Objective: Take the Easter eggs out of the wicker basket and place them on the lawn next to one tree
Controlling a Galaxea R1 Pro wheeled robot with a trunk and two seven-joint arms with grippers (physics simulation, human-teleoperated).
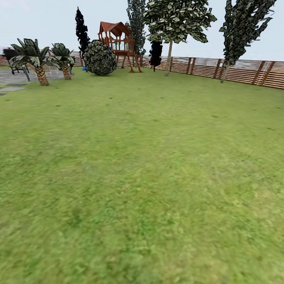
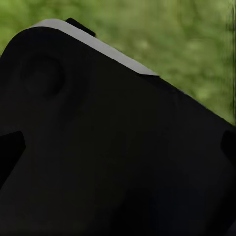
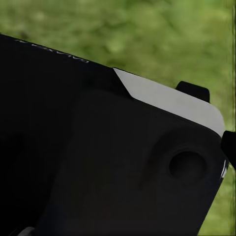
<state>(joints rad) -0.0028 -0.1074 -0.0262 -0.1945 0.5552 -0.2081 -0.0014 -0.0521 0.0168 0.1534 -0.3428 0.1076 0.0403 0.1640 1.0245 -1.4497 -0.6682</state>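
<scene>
stretched wide and bare from the head camera: one lawn [image 1: 140, 179]. counted at its far edge two pale-trunked trees [image 1: 169, 56], two palms [image 1: 39, 72], one round bush [image 1: 99, 57], one wooden play tower [image 1: 118, 41], one slatted fence [image 1: 245, 71]. saw no eggs or basket anywhere on that grass. met dark robot housing [image 2: 108, 157] close before both wrist cameras, blurred grass beyond. could not tell whether either pair of fingers was spread or pressed together.
</scene>
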